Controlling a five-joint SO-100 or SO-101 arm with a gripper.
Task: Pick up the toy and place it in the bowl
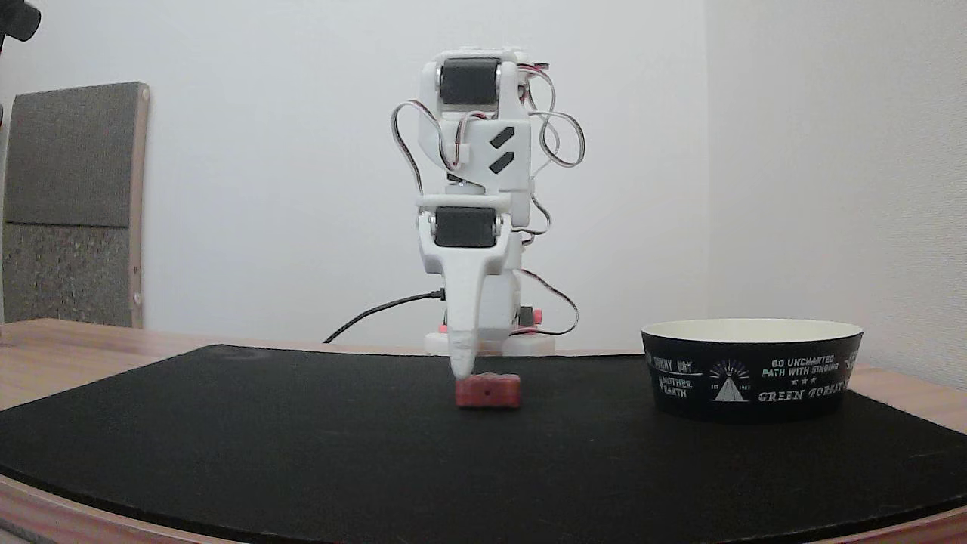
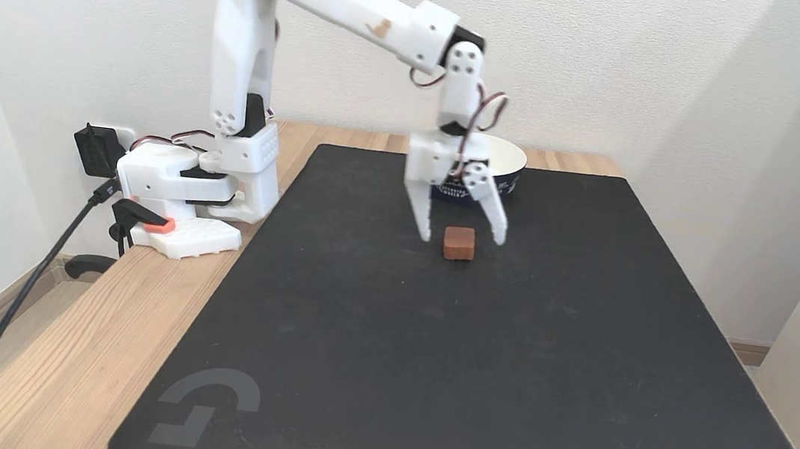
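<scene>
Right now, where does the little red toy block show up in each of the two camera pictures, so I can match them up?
A fixed view, low and level with the table: the toy sits just left of centre on the black mat, under the gripper.
A fixed view from higher up: the toy lies above centre, between the open fingers.
Shared landmark: the bowl, right of the toy in the low view, behind it in the high one.

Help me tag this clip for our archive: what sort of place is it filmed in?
Probably a home desk corner, not a lab: a wooden table against plain white walls, a black desk mat under the toy and bowl, and the small arm's open gripper.
</scene>
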